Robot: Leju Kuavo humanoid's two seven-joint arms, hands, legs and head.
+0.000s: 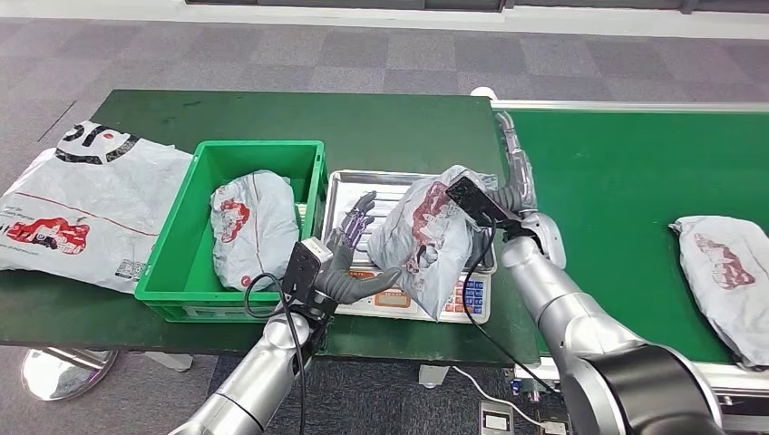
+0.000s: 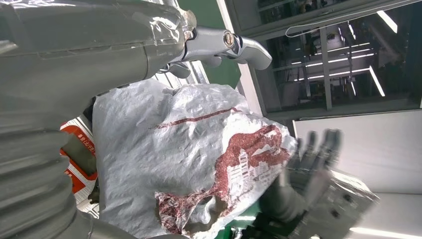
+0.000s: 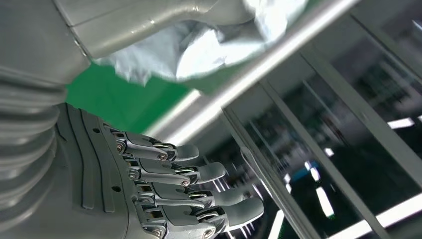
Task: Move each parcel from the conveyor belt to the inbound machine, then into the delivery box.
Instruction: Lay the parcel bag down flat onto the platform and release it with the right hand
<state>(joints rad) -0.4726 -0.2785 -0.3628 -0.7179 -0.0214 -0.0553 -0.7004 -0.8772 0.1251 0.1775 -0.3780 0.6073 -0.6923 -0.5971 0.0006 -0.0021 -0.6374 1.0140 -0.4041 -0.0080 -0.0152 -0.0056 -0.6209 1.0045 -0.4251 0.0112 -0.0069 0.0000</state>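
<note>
Head view: a grey plastic parcel with red print stands tilted over the steel tray of the weighing scale, which sits near the right end of the dark green table. The left hand is at the parcel's 9 o'clock side, thumb reaching under its lower edge, fingers spread and extended upward beside it. The right hand is at the parcel's 3 o'clock side, fingers straight and apart, pointing toward 12 o'clock; whether it touches the parcel I cannot tell. A green crate stands just beside the scale at 9 o'clock and holds a second grey parcel. A large flat grey bag lies on the table beyond the crate at 9 o'clock. A third parcel lies on the green conveyor belt at 3 o'clock, well apart from the scale.

Left wrist view: the parcel lies against the thumb.
</note>
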